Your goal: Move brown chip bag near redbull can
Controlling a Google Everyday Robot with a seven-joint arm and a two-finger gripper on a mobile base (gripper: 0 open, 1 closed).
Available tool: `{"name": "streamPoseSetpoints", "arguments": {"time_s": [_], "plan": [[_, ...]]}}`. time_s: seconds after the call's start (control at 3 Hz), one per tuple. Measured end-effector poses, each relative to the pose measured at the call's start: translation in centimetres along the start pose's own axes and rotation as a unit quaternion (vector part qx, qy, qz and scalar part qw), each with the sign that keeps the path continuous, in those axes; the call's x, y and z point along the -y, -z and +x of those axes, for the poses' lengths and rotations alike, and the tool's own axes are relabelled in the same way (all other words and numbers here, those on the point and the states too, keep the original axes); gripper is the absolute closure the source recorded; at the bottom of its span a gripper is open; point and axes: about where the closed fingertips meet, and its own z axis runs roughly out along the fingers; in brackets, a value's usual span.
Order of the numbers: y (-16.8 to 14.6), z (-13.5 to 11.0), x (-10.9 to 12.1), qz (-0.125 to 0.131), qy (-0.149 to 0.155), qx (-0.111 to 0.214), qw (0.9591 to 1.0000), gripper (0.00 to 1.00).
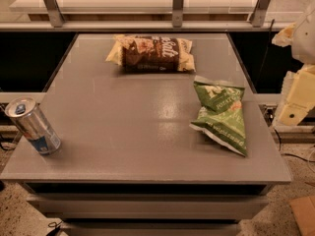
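Redbull can (32, 127) on table (128, 132) front corner, far left of gripper (297, 100). Gripper off table's right side, grip state: open. Green chip bag (221, 114) just left of it; brown chip bag (152, 54) beyond, back-left.

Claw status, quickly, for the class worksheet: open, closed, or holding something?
Claw: open; it hangs at the right edge of the view, beside the table, away from the brown chip bag.
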Motion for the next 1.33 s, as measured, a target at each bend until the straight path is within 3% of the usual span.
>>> {"name": "streamPoseSetpoints", "arguments": {"time_s": [0.67, 1.0, 1.33], "plan": [[0.4, -0.5, 0.6, 0.007, -0.005, 0.012, 0.9999, 0.0], [-0.3, -3.0, 3.2, 0.006, 0.024, 0.037, 0.999, 0.0], [-2.2, -7.3, 6.8, -0.001, 0.078, 0.058, 0.9952, 0.0]]}}
